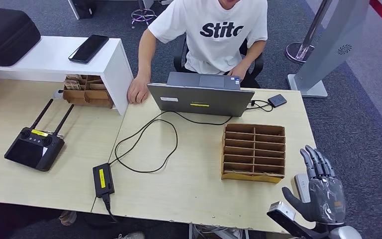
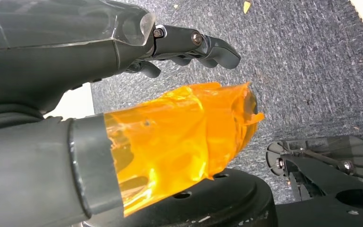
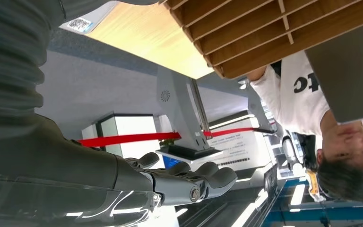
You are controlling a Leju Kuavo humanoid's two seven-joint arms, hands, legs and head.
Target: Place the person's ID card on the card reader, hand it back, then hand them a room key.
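Observation:
My right hand point(image 1: 323, 191) is raised off the near right corner of the wooden table point(image 1: 189, 184), fingers apart and pointing up, with nothing in it. In the right wrist view the right hand point(image 3: 170, 182) also holds nothing. A slotted wooden box point(image 1: 253, 152) stands just left of that hand. A small black box point(image 1: 277, 100), wired to the laptop, lies at the far right of the table. A person in a white T-shirt point(image 1: 219, 35) sits behind the laptop, one hand point(image 1: 138, 92) flat on the table. My left hand point(image 2: 137, 61) hangs over grey carpet, holding nothing, its thumb point(image 2: 179, 142) wrapped in orange tape.
An open grey laptop point(image 1: 199, 97) faces the person, its cable looping to a black power brick point(image 1: 103, 179). A remote controller point(image 1: 35, 147) lies at the left. A white shelf point(image 1: 54, 59) carries a phone point(image 1: 88, 48) and a black case point(image 1: 5, 35). A small white device point(image 1: 301, 186) sits beside my right hand.

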